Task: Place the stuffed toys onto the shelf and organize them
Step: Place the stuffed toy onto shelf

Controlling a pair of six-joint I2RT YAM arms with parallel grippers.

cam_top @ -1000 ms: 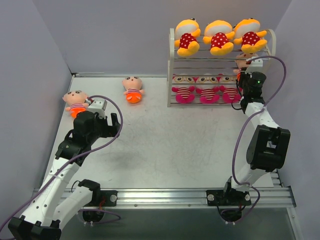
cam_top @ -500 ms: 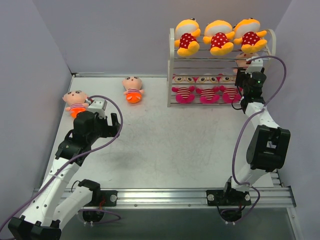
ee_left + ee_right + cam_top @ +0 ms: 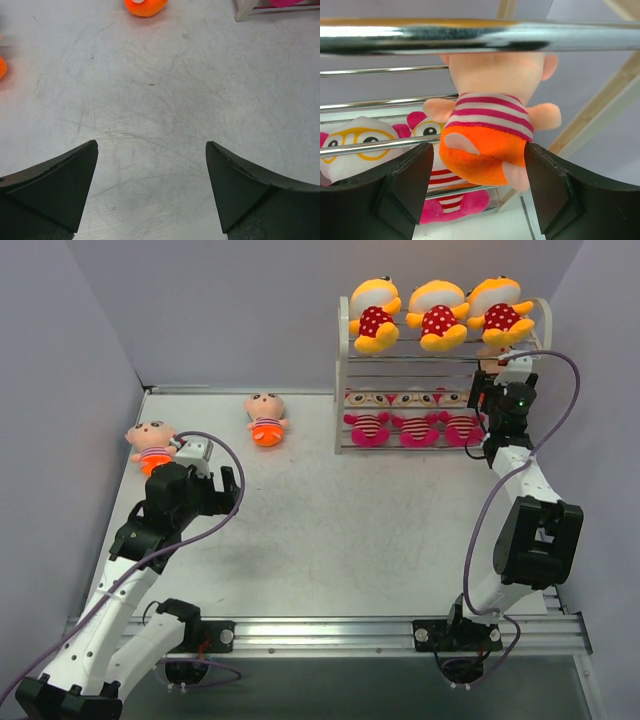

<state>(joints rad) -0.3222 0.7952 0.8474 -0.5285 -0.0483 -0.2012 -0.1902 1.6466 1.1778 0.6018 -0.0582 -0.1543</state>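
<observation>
Right gripper [image 3: 478, 147], jaws parted, flanks a peach-faced doll [image 3: 490, 120] at the shelf's [image 3: 343, 370] right edge; left gripper [image 3: 151, 145] gapes wide above the table [image 3: 160, 75].

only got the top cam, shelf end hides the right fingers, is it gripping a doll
Observer: The right wrist view shows a peach-faced doll with an orange bottom between the sides of the right gripper. The jaws are spread to either side of it and do not look like they are pinching it.
Operator: where on the shelf is it
Observer: Among the rods of the shelf, higher than the glasses dolls. I can't tell whether its weight is on the rods.
Operator: left gripper busy?
Observer: No. The left gripper is open, with only bare table between its sides.
</observation>
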